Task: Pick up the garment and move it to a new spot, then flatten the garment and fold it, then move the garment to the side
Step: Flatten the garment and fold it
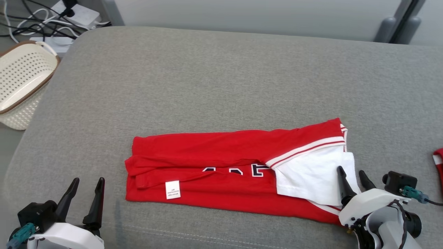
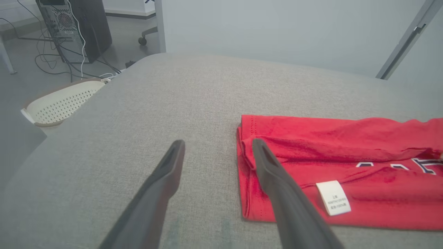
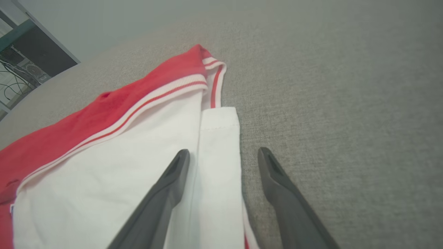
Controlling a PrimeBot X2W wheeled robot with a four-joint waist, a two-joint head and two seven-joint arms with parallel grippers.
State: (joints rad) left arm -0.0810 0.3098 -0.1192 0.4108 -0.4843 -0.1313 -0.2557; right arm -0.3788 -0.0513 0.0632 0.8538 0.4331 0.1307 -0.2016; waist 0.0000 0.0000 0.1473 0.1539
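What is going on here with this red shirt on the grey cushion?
A two-armed robot is folding a red shirt on a grey cushion. The shirt lies folded into a long strip, with a white sleeve on top at one end. The left end effector is open beside the shirt's other end, and the right end effector is open at the sleeve's edge. Neither holds anything. A basket stands off to the left.

- A lab or office room.
- A computer tower (image 2: 74, 27) stands on the floor, cables (image 2: 52, 64) trailing beside it.
- A power strip (image 1: 81, 14) lies among loose wires (image 1: 34, 24).
- A chair caster (image 2: 142, 40) shows past the grey padded worktop (image 1: 221, 76).
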